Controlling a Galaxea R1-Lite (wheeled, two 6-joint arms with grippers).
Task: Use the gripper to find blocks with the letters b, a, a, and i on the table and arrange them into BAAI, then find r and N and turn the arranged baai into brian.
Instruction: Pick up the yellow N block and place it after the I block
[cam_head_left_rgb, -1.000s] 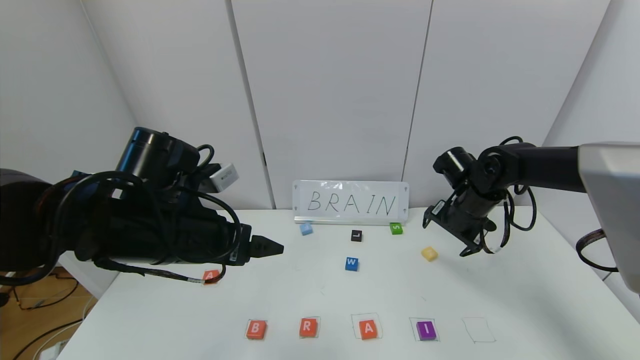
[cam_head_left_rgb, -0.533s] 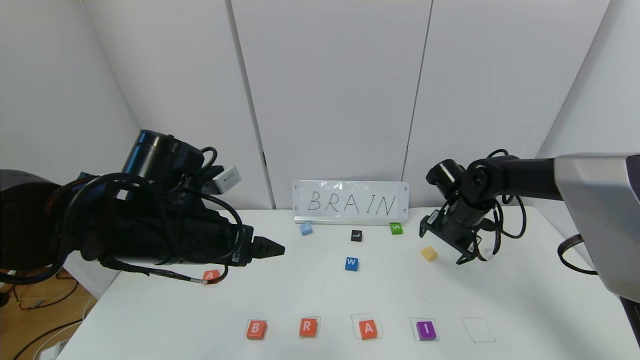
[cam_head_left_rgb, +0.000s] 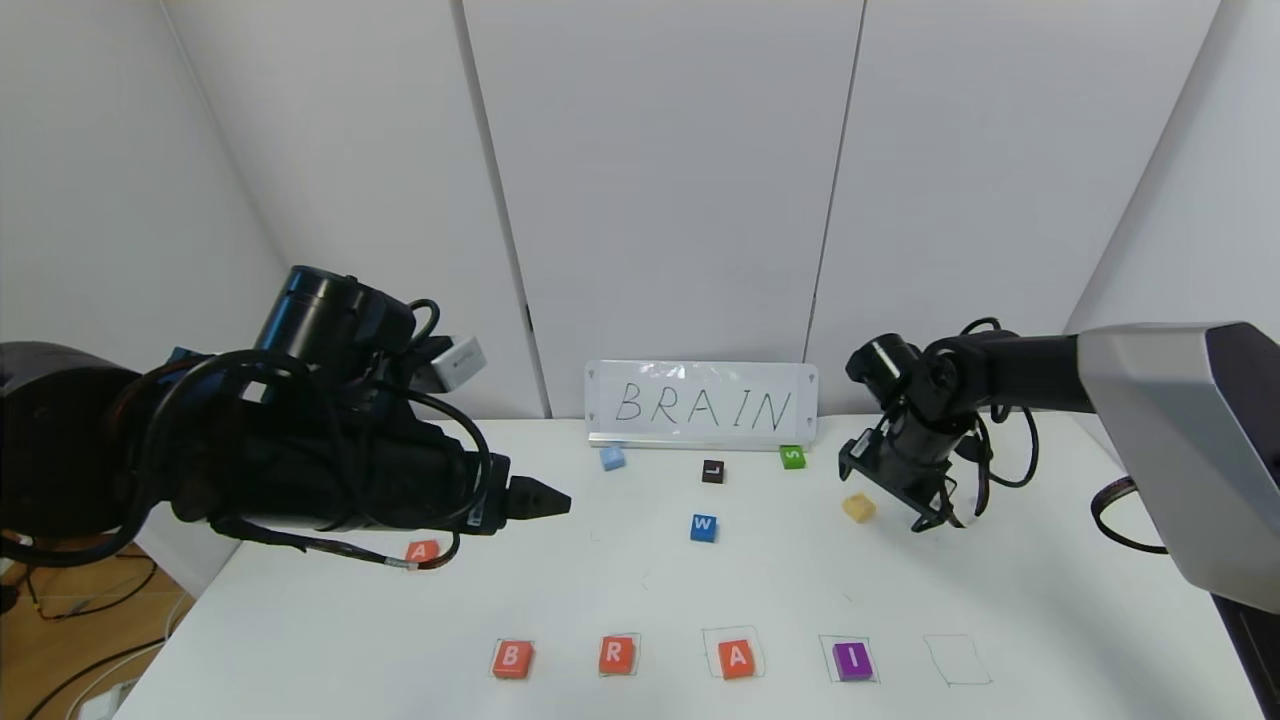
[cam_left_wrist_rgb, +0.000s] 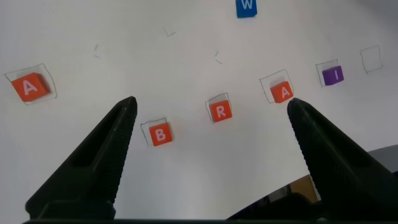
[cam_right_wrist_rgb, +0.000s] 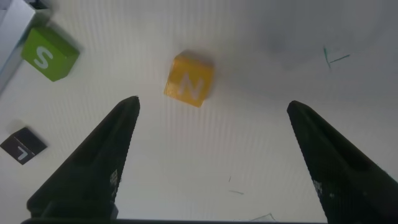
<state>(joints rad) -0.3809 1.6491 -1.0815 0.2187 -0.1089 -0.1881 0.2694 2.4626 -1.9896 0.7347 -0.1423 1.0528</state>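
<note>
Along the front of the table (cam_head_left_rgb: 1050, 600), in pen-drawn squares, lie orange-red B (cam_head_left_rgb: 512, 658), r (cam_head_left_rgb: 616, 655), A (cam_head_left_rgb: 737, 659) and purple I (cam_head_left_rgb: 852, 661). A second orange-red A (cam_head_left_rgb: 422, 550) lies at the left, partly behind my left arm's cable. The yellow N (cam_head_left_rgb: 858, 507) sits at mid-right. My right gripper (cam_head_left_rgb: 905, 495) hovers just right of it, open and empty; the right wrist view shows N (cam_right_wrist_rgb: 188, 86) beyond the open gripper (cam_right_wrist_rgb: 212, 104). My left gripper (cam_head_left_rgb: 545, 497) hangs open and empty above the left side, looking down on B (cam_left_wrist_rgb: 161, 134), r (cam_left_wrist_rgb: 221, 112) and A (cam_left_wrist_rgb: 283, 92).
An empty drawn square (cam_head_left_rgb: 957, 660) lies right of the I. A BRAIN sign (cam_head_left_rgb: 700, 405) stands at the back. Near it are a light-blue tile (cam_head_left_rgb: 612, 458), a black L (cam_head_left_rgb: 712, 471), a green S (cam_head_left_rgb: 792, 457) and a blue W (cam_head_left_rgb: 703, 527).
My right arm has moved down, bringing its open gripper close beside the yellow N. The left arm has drifted only a little. No tile has moved.
</note>
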